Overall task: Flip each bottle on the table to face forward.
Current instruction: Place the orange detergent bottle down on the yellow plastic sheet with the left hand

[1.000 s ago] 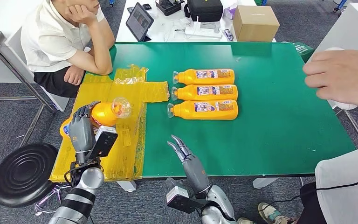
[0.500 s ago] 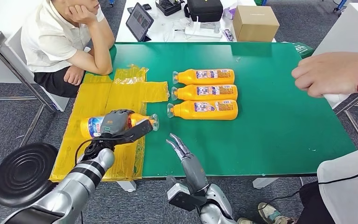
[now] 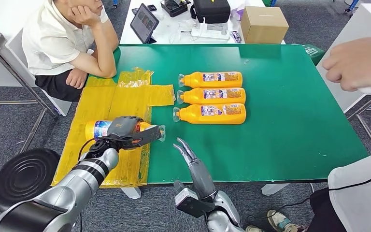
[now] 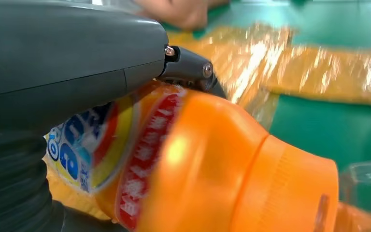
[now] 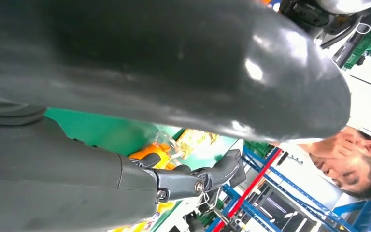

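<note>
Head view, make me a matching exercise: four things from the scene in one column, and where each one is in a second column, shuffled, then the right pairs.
Things:
1. cardboard box
2. held bottle
3. black stool
4. tablet

Places:
A. on the floor left of the green table
B. in the left hand, over the yellow plastic sheet
C. propped up on the white table, left of the black bag
D. on the white table, right of the black bag

Pairs: 1-D, 2-B, 3-A, 4-C
</note>
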`<state>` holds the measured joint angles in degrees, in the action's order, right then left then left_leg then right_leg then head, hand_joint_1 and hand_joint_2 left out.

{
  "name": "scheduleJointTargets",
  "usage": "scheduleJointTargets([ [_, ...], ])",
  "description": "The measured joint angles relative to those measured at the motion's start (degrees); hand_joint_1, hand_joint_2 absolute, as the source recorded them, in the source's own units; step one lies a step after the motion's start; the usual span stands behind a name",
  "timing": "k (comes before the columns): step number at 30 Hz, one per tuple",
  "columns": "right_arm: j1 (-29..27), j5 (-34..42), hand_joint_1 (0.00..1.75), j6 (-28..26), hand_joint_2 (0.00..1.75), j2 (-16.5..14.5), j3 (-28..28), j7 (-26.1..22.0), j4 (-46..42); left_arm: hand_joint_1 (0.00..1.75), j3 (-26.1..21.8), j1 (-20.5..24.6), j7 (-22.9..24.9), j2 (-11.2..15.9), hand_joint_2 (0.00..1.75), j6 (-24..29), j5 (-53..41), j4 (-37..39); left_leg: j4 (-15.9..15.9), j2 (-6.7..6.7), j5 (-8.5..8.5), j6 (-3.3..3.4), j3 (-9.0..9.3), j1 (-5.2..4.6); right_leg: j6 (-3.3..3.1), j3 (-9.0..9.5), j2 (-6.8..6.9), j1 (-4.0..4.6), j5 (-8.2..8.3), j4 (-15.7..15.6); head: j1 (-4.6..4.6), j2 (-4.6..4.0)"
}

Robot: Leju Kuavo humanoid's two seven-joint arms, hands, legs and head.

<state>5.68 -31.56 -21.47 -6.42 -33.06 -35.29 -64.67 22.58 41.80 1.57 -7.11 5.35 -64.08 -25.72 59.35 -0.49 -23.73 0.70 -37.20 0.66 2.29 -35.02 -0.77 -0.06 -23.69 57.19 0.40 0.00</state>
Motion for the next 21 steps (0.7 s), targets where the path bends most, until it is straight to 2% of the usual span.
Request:
scheduleJointTargets([
  [4, 0.02, 0.14, 0.00, -0.36, 0.00, -0.45, 0.28, -0.29, 0.78, 0.00, 0.09, 0.90, 0.29, -0.14, 1.75, -3.23, 1.89, 0.95, 0.00, -0.01, 0.00, 0.00, 0.00, 0.00, 0.00, 0.02, 0.01, 0.00, 0.00, 0.00, 0.02, 0.00],
  [10, 0.16, 1.17, 0.00, -1.56, 0.00, -0.90, 0.38, -1.77, 2.76, 0.00, -1.85, 1.42, -7.45, -0.15, 1.75, -8.26, 9.81, 1.19, 0.00, -0.03, 0.00, 0.00, 0.00, 0.00, 0.00, 0.02, 0.02, 0.00, -0.01, 0.00, 0.01, 0.00],
  [18, 0.13, 1.43, 0.00, -2.64, 0.00, -1.11, 0.39, -2.09, 4.27, 0.00, -1.36, 0.10, -7.78, -0.81, 1.75, -6.72, 10.19, -0.84, 0.00, -0.02, 0.00, 0.00, -0.01, -0.01, 0.00, 0.02, 0.01, -0.01, -0.01, 0.00, 0.02, 0.00],
  [21, 0.00, 1.39, 0.00, -2.87, 0.00, -1.11, 0.49, -2.08, 4.58, 0.00, -1.19, -1.57, -9.54, -0.87, 1.75, -5.63, 12.67, -2.82, 0.00, -0.02, 0.00, 0.00, -0.02, -0.01, 0.01, 0.00, 0.01, -0.01, -0.01, 0.00, 0.01, 0.00],
])
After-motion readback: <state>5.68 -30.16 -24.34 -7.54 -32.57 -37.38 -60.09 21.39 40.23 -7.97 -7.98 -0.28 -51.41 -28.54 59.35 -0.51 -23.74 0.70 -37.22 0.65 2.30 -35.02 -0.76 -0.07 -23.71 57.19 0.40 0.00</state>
